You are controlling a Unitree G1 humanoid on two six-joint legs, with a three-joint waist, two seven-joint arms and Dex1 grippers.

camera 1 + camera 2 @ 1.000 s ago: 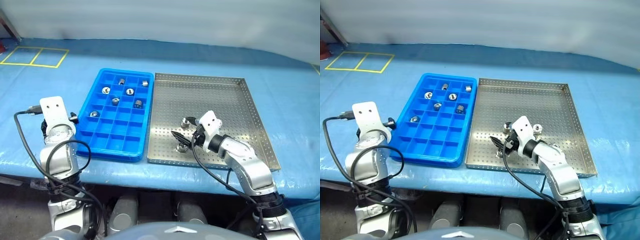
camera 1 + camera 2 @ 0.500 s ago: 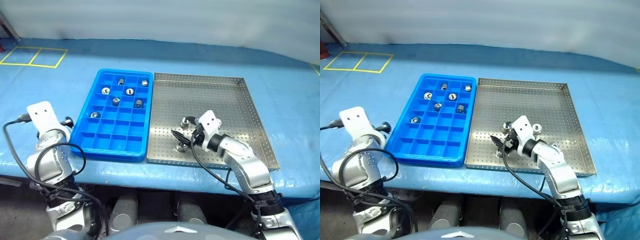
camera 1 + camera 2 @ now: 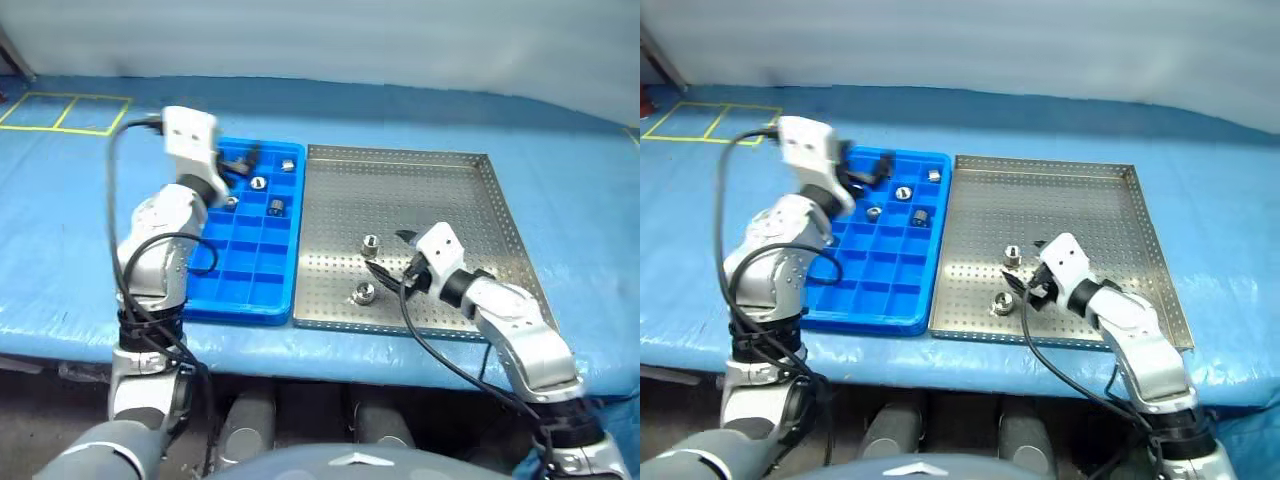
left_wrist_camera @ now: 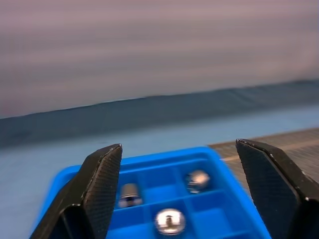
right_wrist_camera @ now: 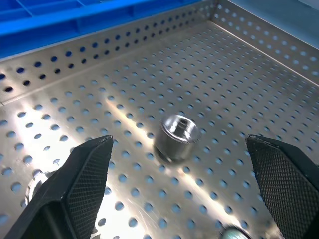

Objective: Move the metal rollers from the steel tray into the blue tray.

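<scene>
Two metal rollers mid steel tray, right gripper jaws spread, left gripper jaws spread over blue tray

two metal rollers loose in steel tray; one blue tray, roller count unclear.

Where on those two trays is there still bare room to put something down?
The steel tray is bare across its far half. The blue tray has empty compartments along its near rows. It is crowded at the blue tray's far end and around the rollers near the right gripper.
</scene>
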